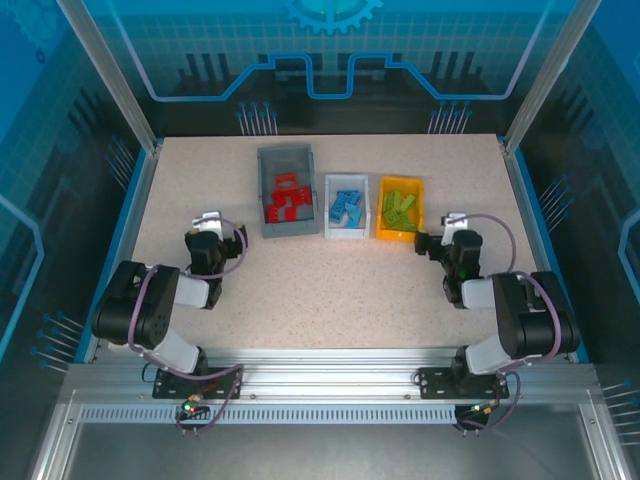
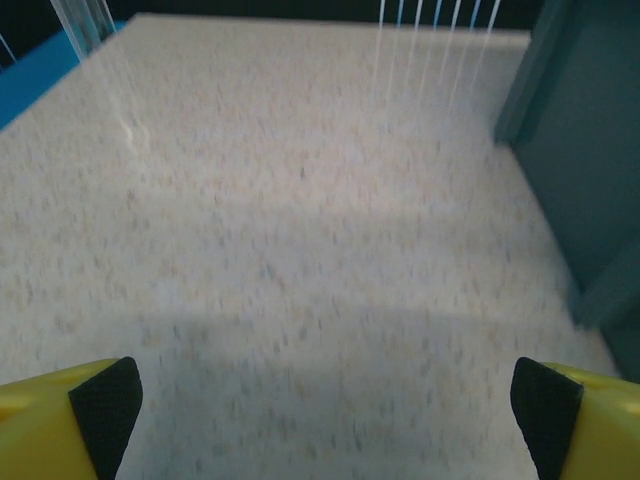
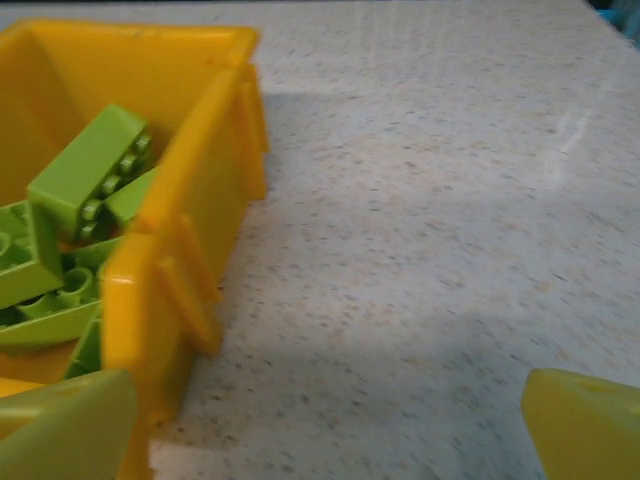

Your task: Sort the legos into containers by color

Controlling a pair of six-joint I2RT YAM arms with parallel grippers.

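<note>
Green legos (image 3: 85,170) just beside right gripper (image 3: 328,425)

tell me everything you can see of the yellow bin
The yellow bin is a small open rectangular tub of glossy orange-yellow plastic with a thick rim and ribbed side. It stands upright on the speckled table, rightmost in the row, beside the white bin, holding a loose heap of lime green bricks.

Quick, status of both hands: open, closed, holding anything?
Left hand: open, holding nothing.
Right hand: open, holding nothing.
</note>
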